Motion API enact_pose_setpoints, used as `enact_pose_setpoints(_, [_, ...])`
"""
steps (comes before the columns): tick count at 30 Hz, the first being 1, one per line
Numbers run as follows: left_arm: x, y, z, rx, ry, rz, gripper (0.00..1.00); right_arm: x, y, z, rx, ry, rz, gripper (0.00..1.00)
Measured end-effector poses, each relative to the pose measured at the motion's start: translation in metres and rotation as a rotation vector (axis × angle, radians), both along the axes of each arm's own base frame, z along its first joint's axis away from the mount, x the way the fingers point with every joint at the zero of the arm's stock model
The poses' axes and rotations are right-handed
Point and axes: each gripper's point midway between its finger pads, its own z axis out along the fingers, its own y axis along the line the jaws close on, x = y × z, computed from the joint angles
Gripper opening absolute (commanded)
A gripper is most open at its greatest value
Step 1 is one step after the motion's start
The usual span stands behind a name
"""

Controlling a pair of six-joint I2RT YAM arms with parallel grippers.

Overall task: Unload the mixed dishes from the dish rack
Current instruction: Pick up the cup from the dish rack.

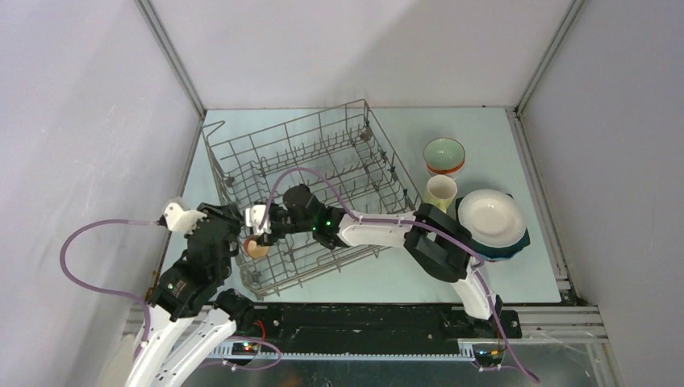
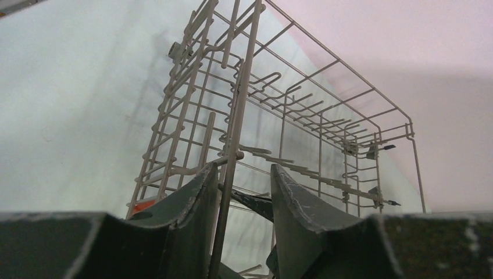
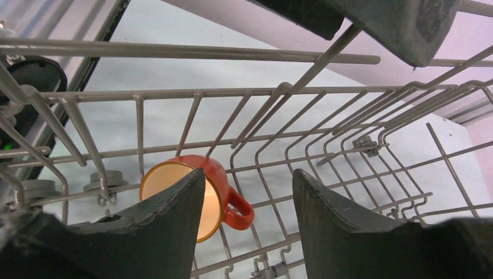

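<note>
The grey wire dish rack [image 1: 323, 173] stands at the table's left-centre. A small orange mug [image 1: 256, 248] lies on its side in the rack's near left corner, and it shows in the right wrist view [image 3: 216, 174] with its handle to the right. My right gripper [image 1: 260, 234] is open inside the rack just above the mug, its jaws [image 3: 250, 186] apart and empty, the mug behind the left finger. My left gripper [image 1: 235, 232] is at the rack's near left rim, jaws [image 2: 244, 186] open astride the rack's top rim wire [image 2: 232, 145].
To the right of the rack stand a pale green bowl [image 1: 444, 151] stacked on an orange one, a pale yellow cup [image 1: 440, 192], and a white plate [image 1: 490, 216] on top of darker plates. Grey walls enclose the table.
</note>
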Motion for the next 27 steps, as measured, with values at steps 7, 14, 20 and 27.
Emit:
enact_pose_setpoints(7, [-0.003,0.001,-0.008,0.058,0.040,-0.027,0.01,0.000,-0.007,-0.015,-0.088,-0.034,0.071,0.57])
enact_pose_setpoints(14, [0.001,-0.016,-0.005,0.036,-0.011,-0.124,0.00,0.002,-0.020,-0.040,-0.195,-0.041,0.087,0.57])
enact_pose_setpoints(20, [-0.001,-0.020,-0.003,0.006,-0.062,-0.148,0.00,0.009,-0.024,-0.064,-0.277,-0.054,0.066,0.37])
enact_pose_setpoints(27, [0.000,-0.022,-0.003,0.003,-0.062,-0.158,0.00,0.011,-0.023,-0.067,-0.283,-0.063,0.055,0.50])
